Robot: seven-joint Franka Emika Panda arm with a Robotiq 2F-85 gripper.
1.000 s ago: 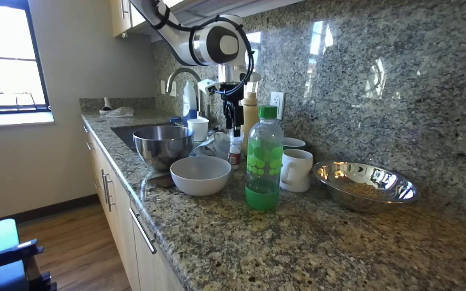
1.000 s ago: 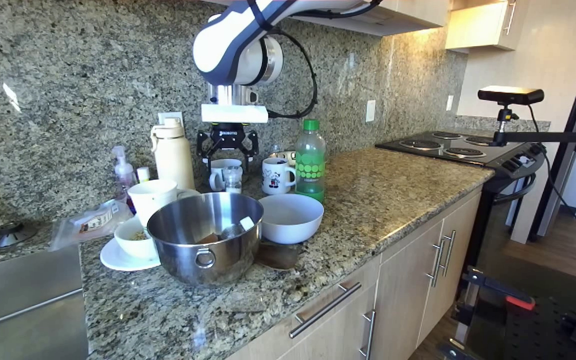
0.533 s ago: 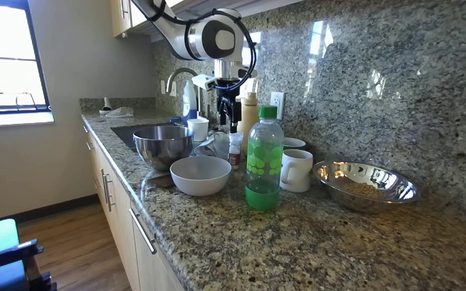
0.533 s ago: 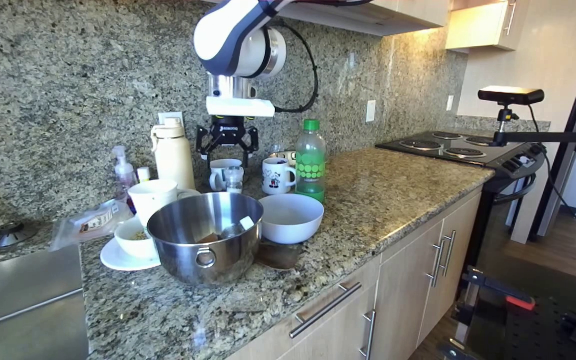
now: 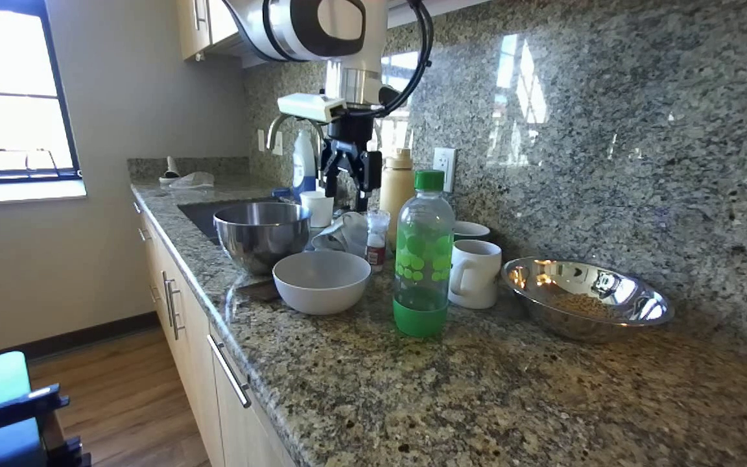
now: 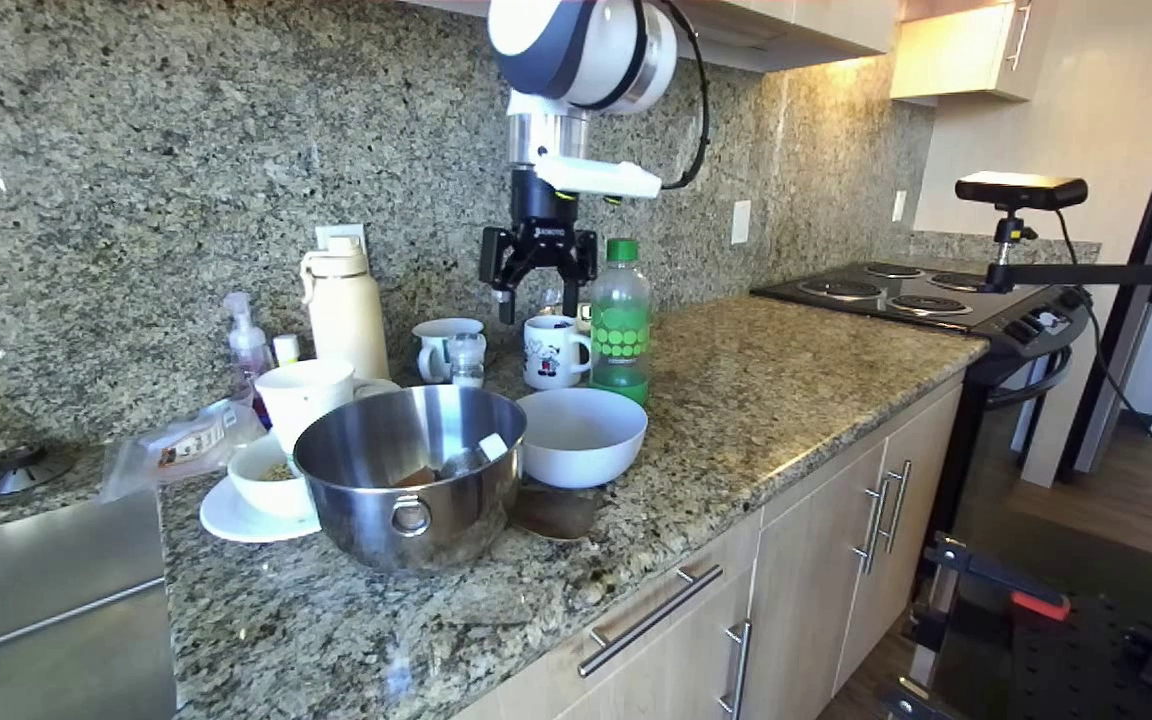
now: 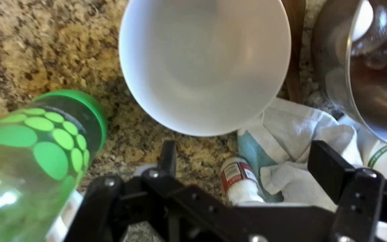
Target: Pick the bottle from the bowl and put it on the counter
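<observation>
Hand (image 6: 539,308) is moving away from worktop (image 6: 736,430) edge at sink (image 6: 46,570), gaping empty; steel bowl (image 6: 366,530) is apparently holding bottle (image 6: 466,461), pick-and-place pending.

Wrist view: steel bowl (image 7: 336,67), cut off at right and top; green bottle (image 7: 35,164), left of it, top cut off. Inside the bowl, in an exterior view: clear bottle (image 6: 474,457), which it partly hides from us.
</observation>
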